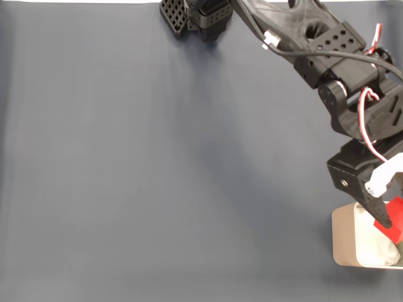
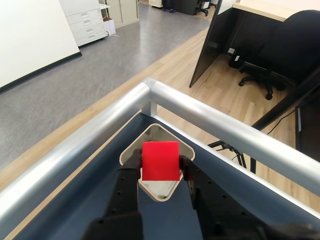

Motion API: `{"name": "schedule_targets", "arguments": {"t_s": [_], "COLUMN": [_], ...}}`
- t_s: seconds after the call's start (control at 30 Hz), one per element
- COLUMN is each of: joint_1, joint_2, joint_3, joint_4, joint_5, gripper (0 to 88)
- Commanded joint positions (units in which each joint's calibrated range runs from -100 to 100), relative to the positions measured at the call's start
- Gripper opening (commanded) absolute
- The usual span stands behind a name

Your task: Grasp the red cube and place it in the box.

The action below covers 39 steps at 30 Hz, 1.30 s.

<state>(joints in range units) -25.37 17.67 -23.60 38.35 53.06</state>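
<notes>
The tool (image 1: 391, 217) is hanging over the lower right corner of the tabletop (image 1: 157, 157) in the fixed view, its two fingers closing on the red cube (image 1: 393, 217) and gripping it by opposite faces. In the wrist view the tool (image 2: 161, 167) is reaching in from the bottom edge, with the red cube (image 2: 160, 160) sitting squarely between the dark fingers (image 2: 131, 167), one flat face turned toward the camera; the jaws are standing only as far apart as the cube is wide. The box (image 1: 345, 236) is lying directly beneath, pale rim up, with wrinkled white padding (image 1: 384, 251) showing inside it. From the wrist the box (image 2: 131, 150) is appearing behind and around the cube, so the cube is being carried above the opening rather than resting in it; whether it is touching the padding cannot be told from either view. The arm (image 1: 340, 69) is stretching diagonally from its base at the top edge, wrist pitched down, which is keeping the cube pointed into the box. Judgement: carrying looks nearly finished and release is the step in hand; alignment looks good, and the padding should be cushioning the drop. A silver rail (image 2: 220, 125) is edging the tabletop corner just past the box.
</notes>
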Motion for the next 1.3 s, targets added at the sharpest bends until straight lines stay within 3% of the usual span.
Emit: {"name": "schedule_targets", "arguments": {"t_s": [0.0,1.27], "joint_1": [-0.34,1.51], "joint_2": [0.18,4.60], "joint_3": [-4.05,-6.05], "joint_4": [-0.64,-1.54], "joint_5": [-0.39,-1.03], "gripper": [11.1,11.2]}}
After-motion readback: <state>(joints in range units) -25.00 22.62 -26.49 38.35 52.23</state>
